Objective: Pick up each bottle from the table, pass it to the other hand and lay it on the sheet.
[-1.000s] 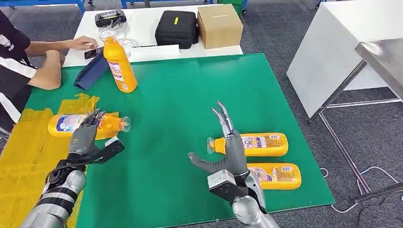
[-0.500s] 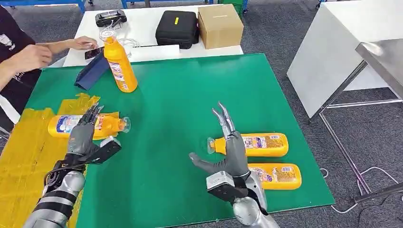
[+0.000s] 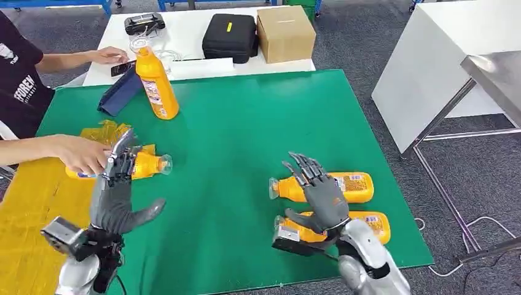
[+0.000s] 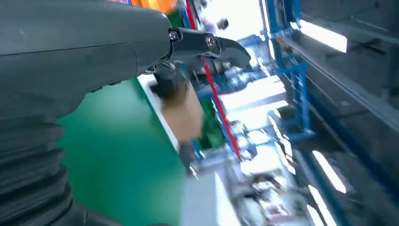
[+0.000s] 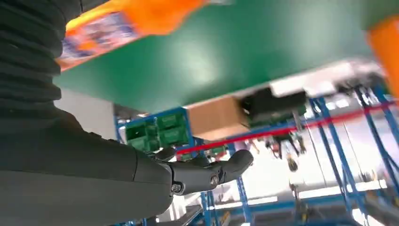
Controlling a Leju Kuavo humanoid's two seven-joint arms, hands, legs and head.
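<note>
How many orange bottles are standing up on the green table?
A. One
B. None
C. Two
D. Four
A. Just one tall orange plastic bottle stands upright near the far edge of the green table; the other three orange bottles lie on their sides.

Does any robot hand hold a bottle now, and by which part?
No. The left hand and right hand are open, holding nothing.

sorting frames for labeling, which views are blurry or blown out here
Head view: sharp and evenly lit, the upright orange bottle crisp. Left wrist view: heavy motion blur, the cardboard box smeared, background overexposed. Right wrist view: an orange bottle blurred, bright glare behind the shelving.
</note>
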